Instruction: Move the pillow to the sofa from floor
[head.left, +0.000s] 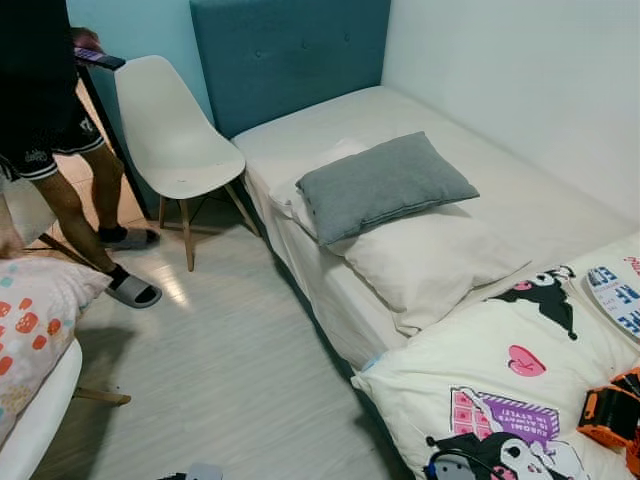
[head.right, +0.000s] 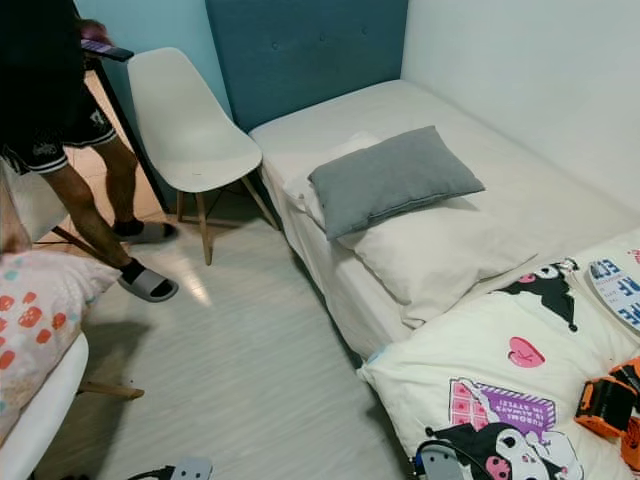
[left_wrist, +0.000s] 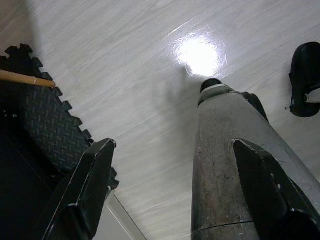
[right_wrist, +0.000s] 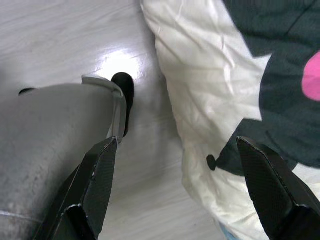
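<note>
A grey pillow (head.left: 385, 185) lies on a larger white pillow (head.left: 430, 265) on the white bed (head.left: 540, 205), against its floor-side edge. A white blanket with cartoon prints (head.left: 500, 390) covers the near end of the bed and hangs over its side. In the left wrist view my left gripper (left_wrist: 172, 145) hangs open over the pale wood floor (left_wrist: 125, 60), beside my own leg. In the right wrist view my right gripper (right_wrist: 176, 142) is open too, above the floor and the blanket's edge (right_wrist: 210, 100). Neither holds anything.
A white chair (head.left: 170, 130) stands by the blue headboard (head.left: 290, 50). A person in sandals (head.left: 60, 170) stands at the far left. A dotted cushion (head.left: 30, 320) lies on a white seat, near left. An orange-black device (head.left: 612, 408) rests on the blanket. Black foam mat (left_wrist: 45, 125) borders the floor.
</note>
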